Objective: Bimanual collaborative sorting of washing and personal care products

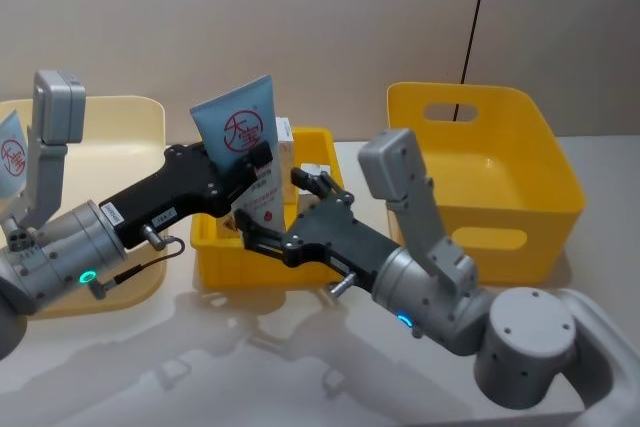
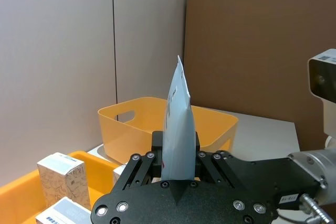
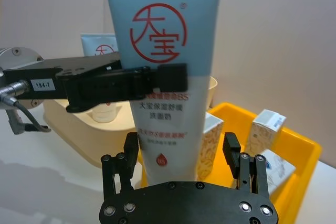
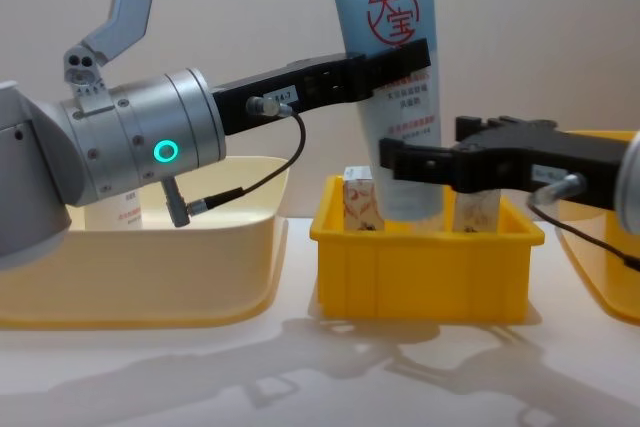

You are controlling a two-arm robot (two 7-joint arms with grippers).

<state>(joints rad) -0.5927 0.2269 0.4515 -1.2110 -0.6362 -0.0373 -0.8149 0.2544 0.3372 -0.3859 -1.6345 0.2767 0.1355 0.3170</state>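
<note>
The right gripper [image 3: 181, 142] was open wide, with one finger on each side of the low part of the blue-and-white tube [image 4: 395, 7]. The left gripper [image 4: 405, 59] was closed tight on the tube's middle, holding it upright over the small yellow bin [image 4: 425, 262], where white cartons [image 4: 362, 202] stood. Farther off, another tube [image 1: 10, 157] stood in the pale bin [image 1: 130, 117].

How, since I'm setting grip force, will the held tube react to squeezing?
The tube, tapering to a flat seal, probably dents under the left gripper. Tall and narrow, it could tip once released; the right gripper flanks it, open.
</note>
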